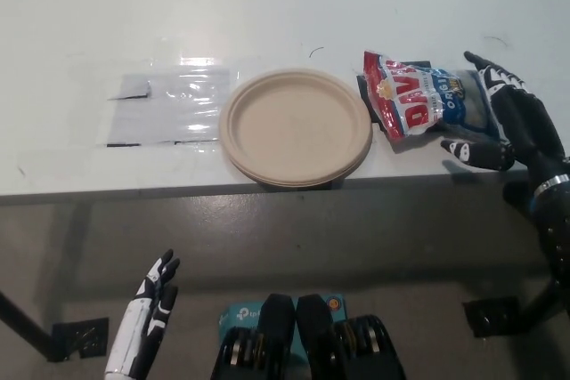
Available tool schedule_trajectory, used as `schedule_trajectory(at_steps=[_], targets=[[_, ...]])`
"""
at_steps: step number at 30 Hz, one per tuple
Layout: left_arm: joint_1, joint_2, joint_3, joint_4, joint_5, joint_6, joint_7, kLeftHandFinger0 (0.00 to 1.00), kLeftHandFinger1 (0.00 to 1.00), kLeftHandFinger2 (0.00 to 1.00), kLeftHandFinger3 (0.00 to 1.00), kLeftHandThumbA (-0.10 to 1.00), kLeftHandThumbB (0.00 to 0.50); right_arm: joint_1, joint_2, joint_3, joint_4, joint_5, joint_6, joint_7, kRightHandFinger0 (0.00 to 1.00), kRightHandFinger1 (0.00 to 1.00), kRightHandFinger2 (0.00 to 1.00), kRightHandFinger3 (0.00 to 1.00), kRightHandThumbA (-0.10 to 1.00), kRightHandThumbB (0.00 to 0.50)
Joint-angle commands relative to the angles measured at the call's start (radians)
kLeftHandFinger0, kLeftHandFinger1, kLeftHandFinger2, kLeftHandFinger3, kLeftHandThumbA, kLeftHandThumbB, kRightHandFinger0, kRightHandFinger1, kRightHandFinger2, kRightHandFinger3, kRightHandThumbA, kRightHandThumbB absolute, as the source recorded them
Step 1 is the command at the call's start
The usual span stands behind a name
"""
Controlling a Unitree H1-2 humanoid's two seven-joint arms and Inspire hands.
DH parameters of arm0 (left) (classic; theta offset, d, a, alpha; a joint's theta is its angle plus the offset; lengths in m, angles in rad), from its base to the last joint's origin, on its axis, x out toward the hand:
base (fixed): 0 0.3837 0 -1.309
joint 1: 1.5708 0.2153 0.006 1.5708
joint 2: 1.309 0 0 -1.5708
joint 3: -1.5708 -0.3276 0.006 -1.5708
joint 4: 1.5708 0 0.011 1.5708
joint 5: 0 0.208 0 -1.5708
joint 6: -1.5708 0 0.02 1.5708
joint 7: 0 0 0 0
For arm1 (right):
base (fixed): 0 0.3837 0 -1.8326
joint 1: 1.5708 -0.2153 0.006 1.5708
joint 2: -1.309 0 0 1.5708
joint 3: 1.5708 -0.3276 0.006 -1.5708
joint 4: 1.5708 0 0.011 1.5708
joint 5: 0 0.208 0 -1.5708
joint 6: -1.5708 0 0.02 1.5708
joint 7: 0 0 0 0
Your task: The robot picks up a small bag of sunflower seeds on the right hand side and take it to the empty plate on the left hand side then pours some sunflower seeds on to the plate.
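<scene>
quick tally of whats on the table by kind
plate: 1
bag of sunflower seeds: 1
clear plastic sheet: 1
total: 3
right robot hand, open at the bag; left robot hand below the table edge: not counted
</scene>
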Motion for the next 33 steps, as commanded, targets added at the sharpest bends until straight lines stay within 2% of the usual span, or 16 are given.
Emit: schedule_trajectory(at_steps=[1,8,14,19,23,33], targets=[[-0.005,0.004,0.004,-0.007,0.002,-0.037,0.008,1.00,1.00,1.00,1.00,1.00,0.141,-0.077,-0.035,0.024,0.017,-0.029,0.031,0.040,1.00,1.00,1.00,1.00,0.89,0.402],[-0.001,0.004,0.005,-0.001,0.001,-0.045,0.009,1.00,1.00,1.00,1.00,1.00,0.140,-0.114,-0.038,0.062,0.086,-0.050,0.047,0.047,1.00,1.00,1.00,1.00,0.93,0.448],[-0.002,0.004,0.005,-0.002,-0.001,-0.042,0.006,1.00,1.00,1.00,1.00,1.00,0.133,-0.147,-0.037,0.076,0.136,-0.058,0.048,0.028,1.00,1.00,1.00,1.00,0.97,0.422],[0.003,0.003,0.007,-0.005,-0.002,-0.030,0.006,1.00,1.00,1.00,1.00,1.00,0.145,-0.168,-0.035,0.086,0.173,-0.067,0.046,0.008,1.00,1.00,1.00,1.00,0.97,0.419],[0.002,0.005,0.004,-0.003,0.006,-0.040,0.007,1.00,1.00,1.00,1.00,1.00,0.129,-0.181,-0.032,0.089,0.207,-0.072,0.029,-0.015,1.00,1.00,1.00,1.00,0.97,0.423],[0.006,0.006,0.005,-0.003,-0.001,-0.043,0.005,1.00,1.00,1.00,1.00,1.00,0.132,-0.224,-0.017,0.094,0.321,-0.059,0.010,-0.034,1.00,1.00,1.00,1.00,0.95,0.411]])
